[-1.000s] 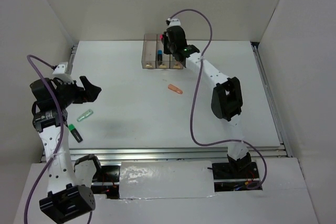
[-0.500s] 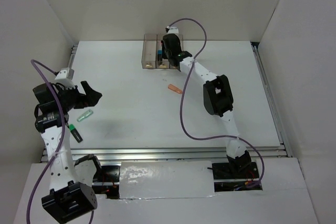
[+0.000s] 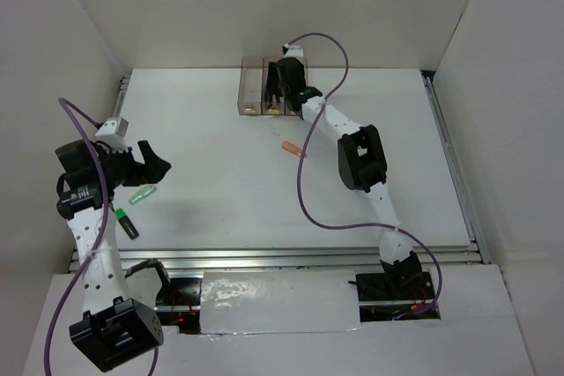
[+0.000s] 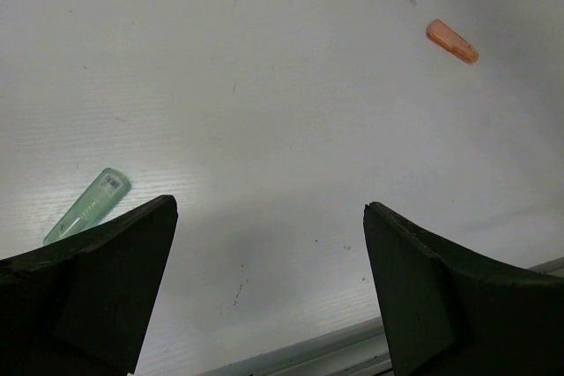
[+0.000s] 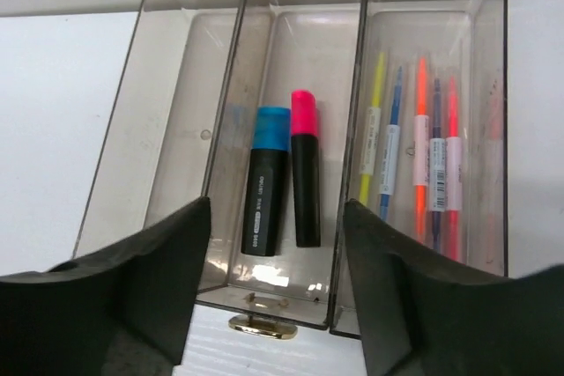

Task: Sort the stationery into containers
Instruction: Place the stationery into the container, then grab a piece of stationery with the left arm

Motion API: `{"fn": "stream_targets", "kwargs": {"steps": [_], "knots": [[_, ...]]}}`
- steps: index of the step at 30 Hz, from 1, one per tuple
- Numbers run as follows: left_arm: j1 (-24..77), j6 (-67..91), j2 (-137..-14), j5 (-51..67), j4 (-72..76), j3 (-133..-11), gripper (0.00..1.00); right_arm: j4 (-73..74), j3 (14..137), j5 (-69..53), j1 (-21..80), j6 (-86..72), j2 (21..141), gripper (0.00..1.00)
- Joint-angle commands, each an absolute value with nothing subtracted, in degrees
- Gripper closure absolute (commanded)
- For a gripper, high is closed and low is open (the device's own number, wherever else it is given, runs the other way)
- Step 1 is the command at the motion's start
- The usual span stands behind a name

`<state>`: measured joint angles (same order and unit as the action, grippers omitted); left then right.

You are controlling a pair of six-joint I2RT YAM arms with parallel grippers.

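Observation:
The containers [image 3: 251, 85], three translucent bins in a row, stand at the back of the table. My right gripper [image 3: 278, 85] hovers open over the middle bin [image 5: 304, 59], holding nothing [image 5: 275, 217]. In that bin lie a black marker with a blue cap [image 5: 264, 184] and a pink highlighter [image 5: 306, 169]. The right bin holds several thin pens [image 5: 414, 160]; the left bin [image 5: 167, 129] is bare. My left gripper [image 3: 155, 159] is open above the table [image 4: 269, 209]. A pale green pen [image 4: 88, 207] lies by its left finger, and an orange pen [image 4: 452, 41] lies farther off.
A black marker with a green tip [image 3: 126, 223] lies near the table's front left edge, below the pale green pen [image 3: 143, 193]. The orange pen [image 3: 294, 149] sits mid-table beside the right arm's forearm. White walls enclose the table on three sides.
My right gripper has opened and the pink highlighter now lies in the middle bin. The left arm has shifted slightly, still open.

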<state>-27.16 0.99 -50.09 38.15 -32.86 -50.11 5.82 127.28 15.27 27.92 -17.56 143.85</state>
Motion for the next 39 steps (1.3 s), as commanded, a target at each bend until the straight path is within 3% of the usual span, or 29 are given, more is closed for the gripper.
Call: {"fn": "stream_targets", "kwargs": {"steps": [1,2,5,7,11,19,23,31,39], "knots": [[-28.1,-3.3,-50.3,36.9,-34.7,-53.6,0.01,2.4,130.1,14.1,27.9,-18.5,143.1,0.30],[-28.4,-3.4,-50.4,35.3,-35.2,-54.3,0.01,2.7,130.0,12.6,27.9,-18.5,142.9,0.25],[-29.5,-5.1,-50.5,30.7,-38.1,-56.1,0.02,3.8,128.6,11.2,28.5,-18.5,140.5,0.23],[-30.0,-6.8,-51.4,27.4,-41.7,-57.6,0.11,4.7,126.7,9.5,28.8,-18.3,137.0,0.24],[-32.9,-7.0,-53.4,15.9,-46.4,-59.1,0.20,5.2,118.4,7.1,29.4,-17.6,128.0,0.24],[-41.2,-1.9,-67.5,4.9,-49.2,-62.3,0.23,7.4,103.9,5.2,28.0,-11.5,110.1,0.27],[-42.0,-4.2,-74.5,4.2,-50.2,-62.6,0.33,8.2,98.1,5.8,26.2,-9.9,105.1,0.29],[-44.2,-4.8,-81.9,1.1,-47.0,-59.9,0.29,8.3,95.3,7.3,23.0,-9.6,100.8,0.30],[-43.8,-4.9,-92.3,1.4,-46.6,-59.4,0.32,9.4,96.6,7.0,22.9,-8.0,100.4,0.30]]}}
